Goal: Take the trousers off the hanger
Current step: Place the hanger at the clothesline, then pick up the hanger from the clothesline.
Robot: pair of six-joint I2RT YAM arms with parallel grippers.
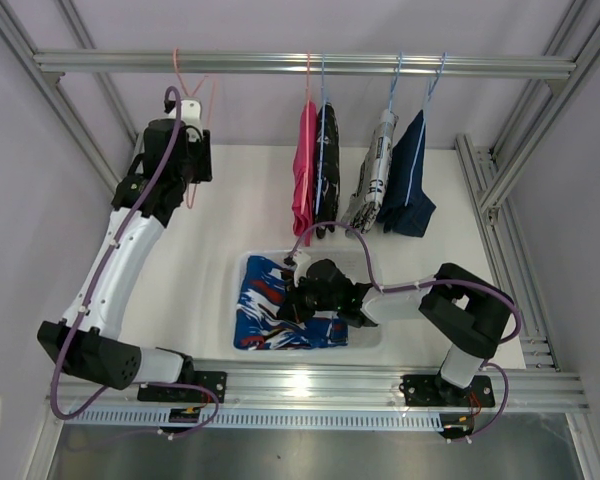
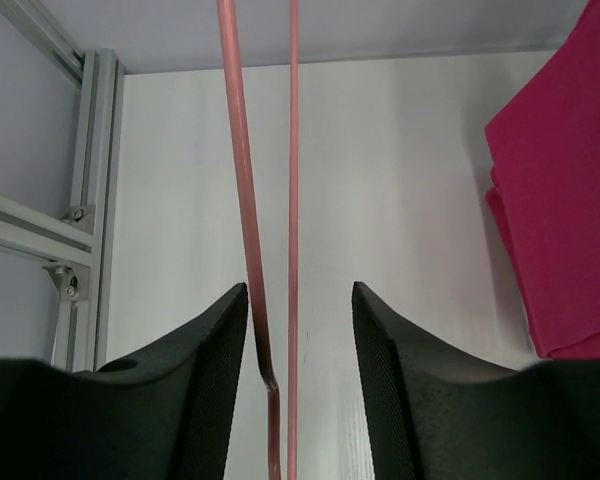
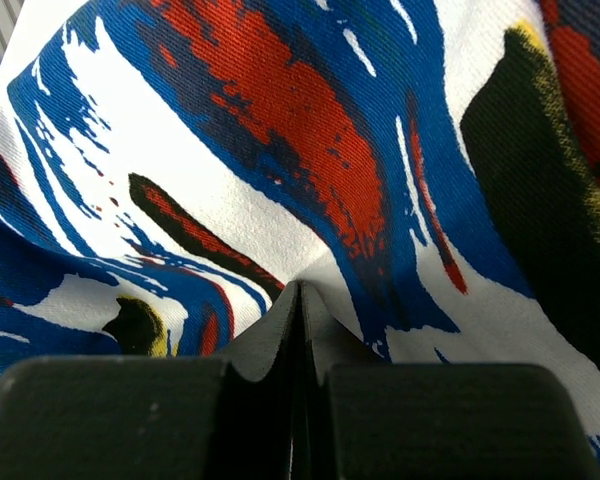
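Observation:
The blue trousers with a red-white pattern [image 1: 270,315] lie crumpled in a clear tray [image 1: 366,336]. My right gripper [image 1: 290,300] is low over them and shut on a raised fold of that cloth [image 3: 280,150], with its tips [image 3: 302,292] pressed together. An empty pink hanger [image 1: 183,80] hangs at the left end of the rail. My left gripper [image 2: 300,300] is open around its two thin wires [image 2: 242,200], gripping neither. Pink trousers [image 1: 304,170], black patterned trousers [image 1: 327,160], white printed trousers [image 1: 376,175] and dark blue trousers [image 1: 408,185] hang on hangers to the right.
An aluminium rail [image 1: 300,64] crosses the back, and frame posts stand at both sides. In the left wrist view, pink cloth [image 2: 560,200] hangs at the right and a frame bracket [image 2: 68,280] is at the left. The near edge carries another rail [image 1: 380,378].

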